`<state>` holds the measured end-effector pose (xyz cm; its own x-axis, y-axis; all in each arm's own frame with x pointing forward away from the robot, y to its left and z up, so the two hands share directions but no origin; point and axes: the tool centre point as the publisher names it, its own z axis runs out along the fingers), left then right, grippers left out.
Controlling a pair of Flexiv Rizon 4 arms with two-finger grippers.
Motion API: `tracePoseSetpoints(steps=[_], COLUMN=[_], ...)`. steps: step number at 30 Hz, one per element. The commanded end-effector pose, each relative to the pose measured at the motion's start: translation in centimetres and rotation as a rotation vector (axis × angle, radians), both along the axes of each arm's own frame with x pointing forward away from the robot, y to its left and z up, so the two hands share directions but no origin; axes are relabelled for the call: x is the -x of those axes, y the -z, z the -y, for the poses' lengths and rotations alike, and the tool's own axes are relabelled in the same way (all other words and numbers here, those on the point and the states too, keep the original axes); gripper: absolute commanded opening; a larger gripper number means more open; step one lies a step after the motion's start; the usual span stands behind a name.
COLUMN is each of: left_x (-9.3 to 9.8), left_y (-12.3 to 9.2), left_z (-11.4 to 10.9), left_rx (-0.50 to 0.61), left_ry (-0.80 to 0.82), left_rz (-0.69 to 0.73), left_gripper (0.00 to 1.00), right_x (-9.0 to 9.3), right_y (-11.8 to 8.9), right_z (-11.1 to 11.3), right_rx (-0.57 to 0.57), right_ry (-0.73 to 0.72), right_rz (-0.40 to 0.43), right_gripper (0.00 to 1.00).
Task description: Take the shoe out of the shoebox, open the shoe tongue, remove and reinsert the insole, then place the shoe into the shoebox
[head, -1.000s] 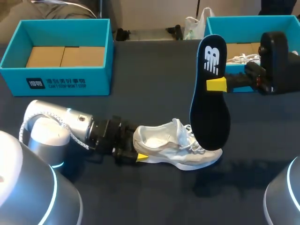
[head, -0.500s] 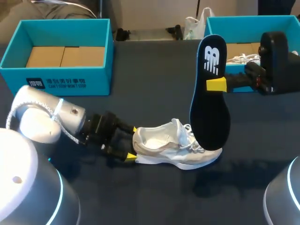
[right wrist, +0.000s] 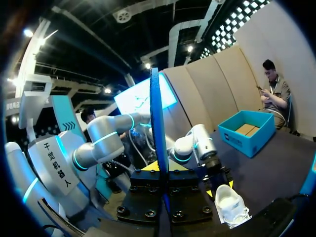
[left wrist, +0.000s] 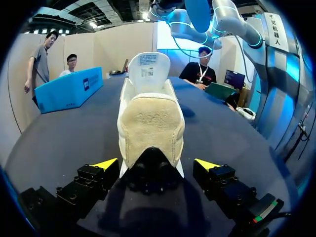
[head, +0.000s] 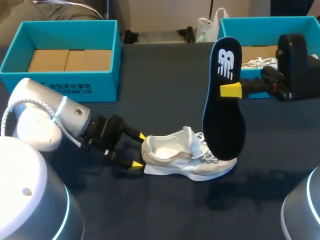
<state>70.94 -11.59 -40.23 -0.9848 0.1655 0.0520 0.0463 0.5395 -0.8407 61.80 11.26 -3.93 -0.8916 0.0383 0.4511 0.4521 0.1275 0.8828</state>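
- My left arm has drawn back from the shoe (head: 185,160): a second ago its lower yellow tip was against the heel, and now both tips sit a little behind it. The arm's elbow has also swung up toward the left box (head: 70,85). The shoe, the insole (head: 223,105) and my right arm have not shifted.
- The left box stands open at the far left of the table (head: 165,75), showing its brown cardboard floor.
- My left gripper (head: 138,150) lies low over the table, in front of that box. Its fingers are spread wide and hold nothing.
- In the left wrist view the heel of the shoe (left wrist: 150,123) stands straight ahead of my left gripper (left wrist: 157,165). One yellow tip is off to each side of it, and neither touches.
- The white shoe rests on its sole at mid-table, out of both boxes, heel toward my left gripper and toe to the right.
- The dark insole is held nearly upright in the air, in front of the shoe's toe end in the head view, its lower end in front of the laces.
- My right gripper (head: 231,90) is clamped on the insole's upper part, coming in from the right.
- The right wrist view shows the insole (right wrist: 158,133) edge-on, pinched between the fingers of my right gripper (right wrist: 162,168).
- The right box (head: 250,22) stands at the far right, behind my right arm, with white laces showing inside.
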Motion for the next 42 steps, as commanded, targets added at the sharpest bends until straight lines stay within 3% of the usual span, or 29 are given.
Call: tracePoseSetpoints(steps=[1,8,12,13,30,42], left_x=[0.3,1.3,1.2,1.0,1.0,-0.2], left_y=[-0.9,-3.6,-4.6,-4.7,-4.7,-6.7], left_z=[-0.6,-1.3,-1.5,-1.6,-1.6,0.2], left_rx=[-0.061,-0.256,-0.423,-0.512,-0.512,-0.741], left_ry=[0.015,0.056,0.000,-0.046,-0.046,-0.008], left_rz=[0.006,0.049,0.033,0.059,0.059,0.104], left_gripper=[1.00,1.00,1.00,1.00,1.00,1.00], right_x=[0.1,0.1,0.1,0.1,0.1,0.1], right_y=[0.0,0.0,0.0,0.0,0.0,0.0], right_z=[-0.1,-0.1,-0.1,-0.1,-0.1,-0.1], right_rx=[0.002,0.002,0.002,0.002,0.002,0.002], right_ry=[0.002,0.002,0.002,0.002,0.002,0.002], right_rz=[-0.001,-0.001,-0.001,-0.001,-0.001,-0.001], right_gripper=[0.00,0.00,0.00,0.00,0.00,0.00])
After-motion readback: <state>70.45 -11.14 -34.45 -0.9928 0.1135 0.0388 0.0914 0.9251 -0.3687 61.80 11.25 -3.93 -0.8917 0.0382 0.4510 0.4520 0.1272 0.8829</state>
